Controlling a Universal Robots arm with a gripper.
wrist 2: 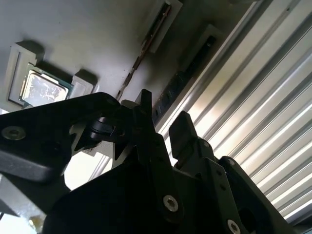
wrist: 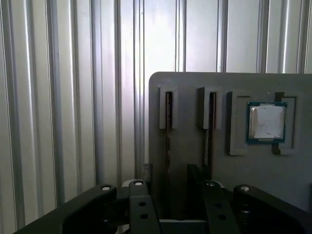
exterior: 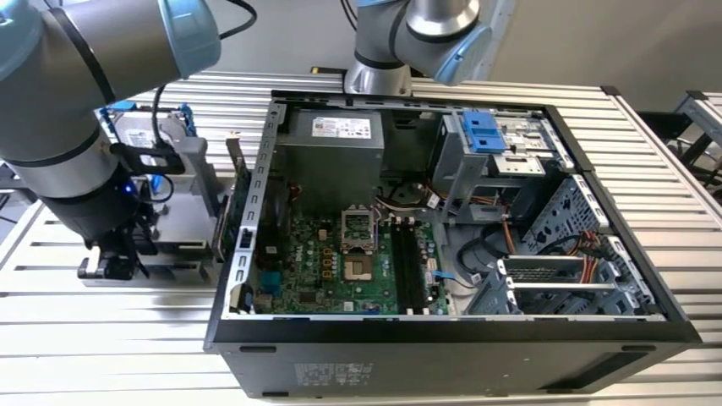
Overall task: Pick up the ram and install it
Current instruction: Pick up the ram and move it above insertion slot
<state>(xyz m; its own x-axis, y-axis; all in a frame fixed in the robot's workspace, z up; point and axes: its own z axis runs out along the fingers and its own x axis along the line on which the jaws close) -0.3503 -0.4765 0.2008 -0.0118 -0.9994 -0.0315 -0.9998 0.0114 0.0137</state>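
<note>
While the gripper (wrist: pixel 168 189) hovers at the rack (exterior: pixel 186 227), exterior view's lower left, jaws stand apart, apparently straddling the ram (wrist: pixel 168 122): pick stage, needs centring.

The slatted table (exterior: pixel 660 152) bears 1 computer case (exterior: pixel 451 365) and 1 grey fixture (exterior: pixel 183 230).

- table (exterior: pixel 101 338): silver, ribbed in parallel stripes
- holder tray (wrist: pixel 195 92): plain matte grey
- CPU chip (wrist: pixel 266 122): silver lid, green rim
- ram (wrist: pixel 168 126): dark edge
- gripper (wrist: pixel 168 195): black
- motherboard (exterior: pixel 327 271): green, black slots
- computer case (exterior: pixel 451 355): black outside, grey inside
- drive latch (exterior: pixel 483 131): blue
- arm (exterior: pixel 57 144): grey, pale blue caps
</note>
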